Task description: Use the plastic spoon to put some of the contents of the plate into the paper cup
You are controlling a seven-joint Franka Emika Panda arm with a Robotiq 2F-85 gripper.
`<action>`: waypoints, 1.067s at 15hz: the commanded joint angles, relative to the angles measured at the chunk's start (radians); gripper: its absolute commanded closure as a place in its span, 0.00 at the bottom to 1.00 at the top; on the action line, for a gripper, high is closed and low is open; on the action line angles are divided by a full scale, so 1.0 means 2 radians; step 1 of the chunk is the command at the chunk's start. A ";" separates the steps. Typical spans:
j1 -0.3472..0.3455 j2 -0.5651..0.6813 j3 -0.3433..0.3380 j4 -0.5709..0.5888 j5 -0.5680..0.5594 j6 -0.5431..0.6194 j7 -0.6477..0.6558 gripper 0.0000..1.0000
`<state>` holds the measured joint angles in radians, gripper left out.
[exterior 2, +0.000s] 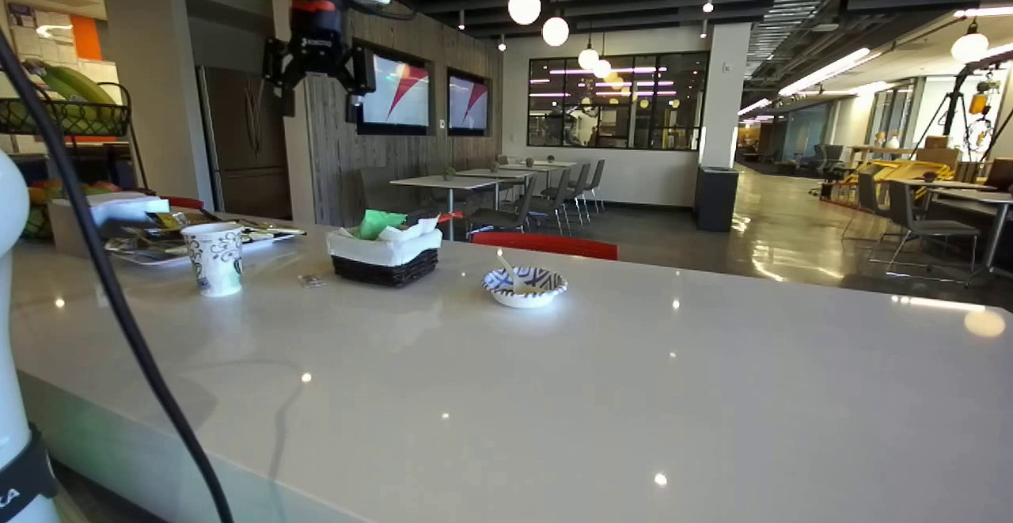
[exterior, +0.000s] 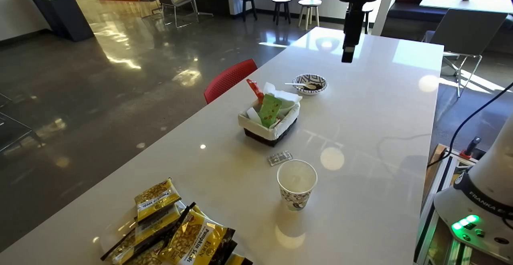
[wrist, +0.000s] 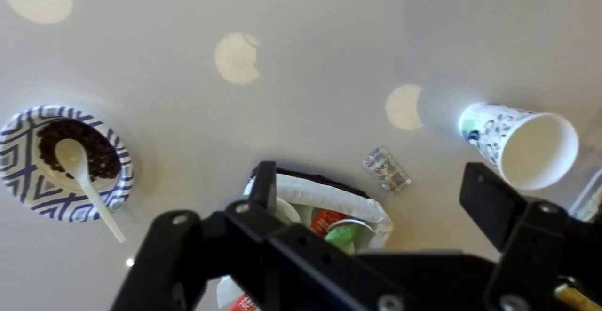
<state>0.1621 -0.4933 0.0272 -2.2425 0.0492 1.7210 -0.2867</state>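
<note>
A white plastic spoon [wrist: 90, 185] rests in a small patterned plate [wrist: 28, 181] at the left of the wrist view, its bowl on small dark pieces [wrist: 101, 153] and its handle over the rim. The plate [exterior: 310, 77] [exterior 2: 536, 298] and spoon [exterior: 295, 83] [exterior 2: 510, 268] show in both exterior views. The white paper cup [wrist: 489, 130] with dark print stands upright on the table in both exterior views [exterior: 295, 197] [exterior 2: 215, 258]; its inside looks empty. My gripper [exterior 2: 320, 109] is open and empty, high above the table; it also shows in the wrist view [wrist: 371, 184].
A lined dark basket [exterior: 269, 132] with packets and napkins stands between plate and cup. A small clear packet [exterior: 279, 158] lies near the cup. Several yellow seed packs [exterior: 196, 237] lie at the near end. A black cable [exterior 2: 119, 301] hangs by the arm's base.
</note>
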 commanded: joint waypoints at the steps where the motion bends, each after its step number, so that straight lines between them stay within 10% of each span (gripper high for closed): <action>1: -0.018 0.081 0.000 0.067 -0.089 -0.003 -0.052 0.00; 9: -0.025 0.214 -0.002 0.118 -0.150 0.202 -0.148 0.00; 16: -0.055 0.283 -0.001 0.122 -0.149 0.210 -0.142 0.00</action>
<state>0.0651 0.0753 0.0109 -1.9998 -0.2478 2.1416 -0.5721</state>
